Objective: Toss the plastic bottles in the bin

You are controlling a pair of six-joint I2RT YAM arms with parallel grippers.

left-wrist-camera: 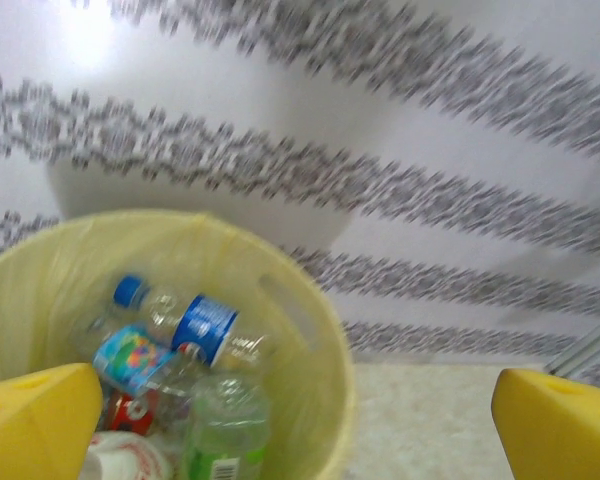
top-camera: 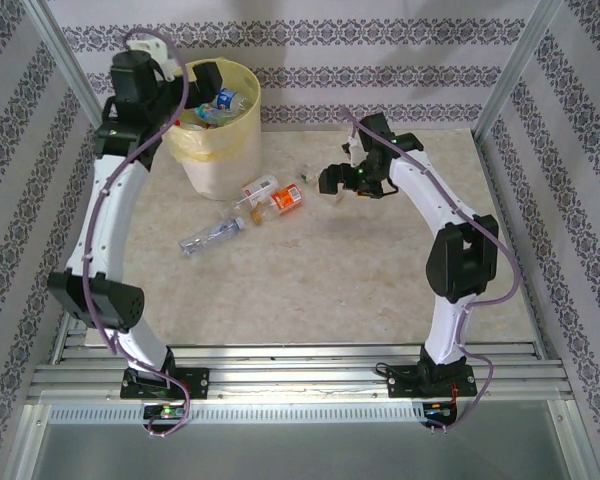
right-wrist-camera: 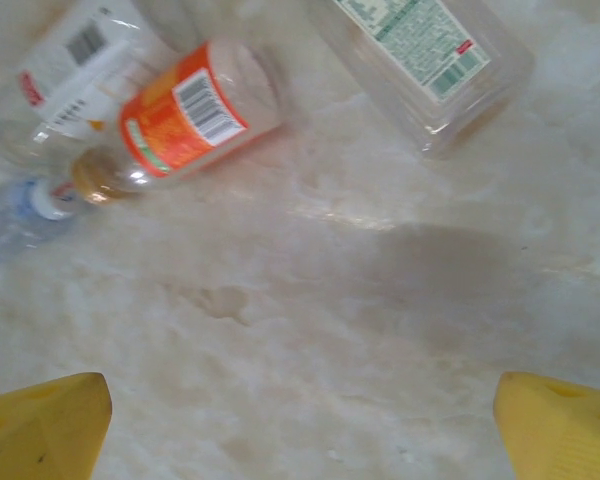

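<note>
Your left pincer (top-camera: 202, 78) hangs over the round cream-white bin lined with a yellow bag (top-camera: 220, 160). Its yellow pads (left-wrist-camera: 40, 425) are spread wide with nothing between them. Inside the bin lie several clear plastic bottles, among them a blue-labelled bottle (left-wrist-camera: 205, 325).

Your right pincer (top-camera: 332, 182) hovers low over the pale marbled surface (top-camera: 380, 280), just as wide open and empty. Ahead of it lies the clear orange-labelled bottle (right-wrist-camera: 180, 120), pressed against a white-and-red-labelled bottle (right-wrist-camera: 70, 70). A blue-capped bottle (right-wrist-camera: 10, 215) lies just beside them, and a clear green-printed bottle (right-wrist-camera: 430, 60) sits apart.

These bottles look empty, so expect them to be very light. The walls are probably thin and will dent under a hard squeeze. Except for the boxy green-printed one, the bodies are round and slick and likely to roll away at a nudge. Take the orange-labelled one across its labelled belly, with the pads square to its long axis. Avoid the tapering neck and the cap. Come straight down so that you don't push it into its neighbour.
</note>
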